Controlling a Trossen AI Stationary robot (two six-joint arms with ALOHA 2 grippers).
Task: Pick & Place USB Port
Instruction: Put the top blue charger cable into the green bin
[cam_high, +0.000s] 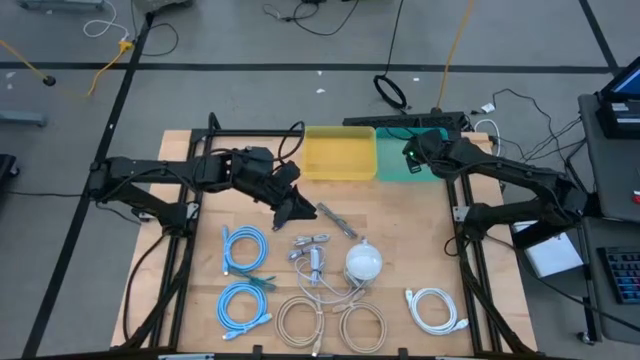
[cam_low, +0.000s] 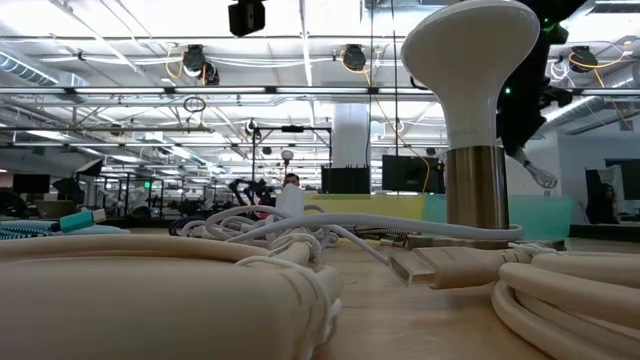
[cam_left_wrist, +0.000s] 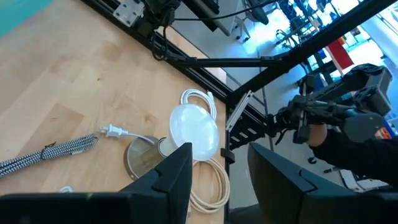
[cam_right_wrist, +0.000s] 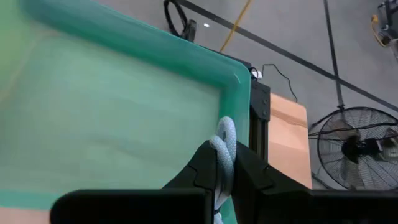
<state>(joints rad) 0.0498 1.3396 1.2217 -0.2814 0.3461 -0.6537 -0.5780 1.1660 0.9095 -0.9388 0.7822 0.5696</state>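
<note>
My right gripper (cam_right_wrist: 225, 167) is over the green tray (cam_high: 392, 162) at the table's far edge and is shut on a grey braided cable (cam_right_wrist: 225, 140). The tray's rim (cam_right_wrist: 155, 43) shows in the right wrist view. My left gripper (cam_high: 297, 208) hovers over the middle of the table, open, with nothing between its fingers (cam_left_wrist: 219, 168). Beyond it, a white dome lamp (cam_left_wrist: 194, 127) stands on the wood, with a second braided cable (cam_high: 337, 221) lying beside it. My right gripper pinches a bend of the grey braided cable (cam_right_wrist: 226, 148) between its two fingers, and a small loop of it sticks out past the fingertips. The fingers slant down toward the table's far edge. A loose end (cam_low: 540, 175) hangs below the gripper, above the green tray.
A yellow tray (cam_high: 338, 155) adjoins the green one. Small connectors (cam_high: 310, 243), two blue coils (cam_high: 244, 248), beige coils (cam_high: 300, 322) and a white coil (cam_high: 435, 308) lie on the near half of the table. Bare wood (cam_high: 410, 230) lies between the lamp and the trays.
</note>
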